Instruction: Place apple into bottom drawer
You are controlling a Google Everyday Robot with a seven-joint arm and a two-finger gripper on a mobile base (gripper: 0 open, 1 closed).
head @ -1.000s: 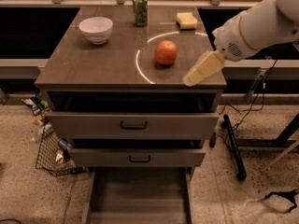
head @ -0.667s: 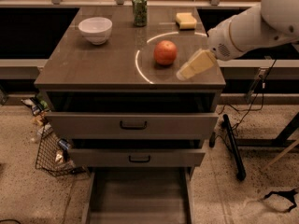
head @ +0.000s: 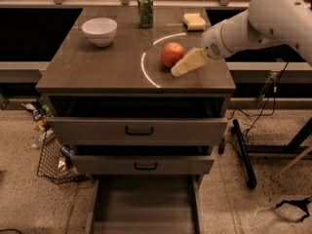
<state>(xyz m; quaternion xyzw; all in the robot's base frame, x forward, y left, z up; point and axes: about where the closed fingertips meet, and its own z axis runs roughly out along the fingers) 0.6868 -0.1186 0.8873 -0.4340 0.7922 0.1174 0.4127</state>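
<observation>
The robot's cream-coloured two-finger pincer [head: 178, 70], at the end of a thick white arm [head: 263, 18] that is reaching in from the picture's right, is hanging low over the near right part of the dark brown cabinet top [head: 97, 67], slanting down towards the picture's left. Whether the pincer is spread or pressed together cannot be told from this angle, and it is not carrying anything. The round red-orange apple [head: 172, 54] is sitting on the cabinet top just beyond the pincer's tip, very close to it or touching it, inside a thin white arc [head: 145, 67] that is showing on the surface. Farther back from the pincer, a yellow block of sponge [head: 194, 21] is lying near the rear edge and a green drink can [head: 145, 9] is standing upright. Well away to the picture's left of the pincer, a white round bowl [head: 99, 30] is resting. Well below the pincer, two grey-brown drawers with dark handles [head: 139, 130] are standing slightly ajar, and beneath them the deep grey-brown bottom drawer [head: 144, 206] is standing pulled far out, its flat floor showing
</observation>
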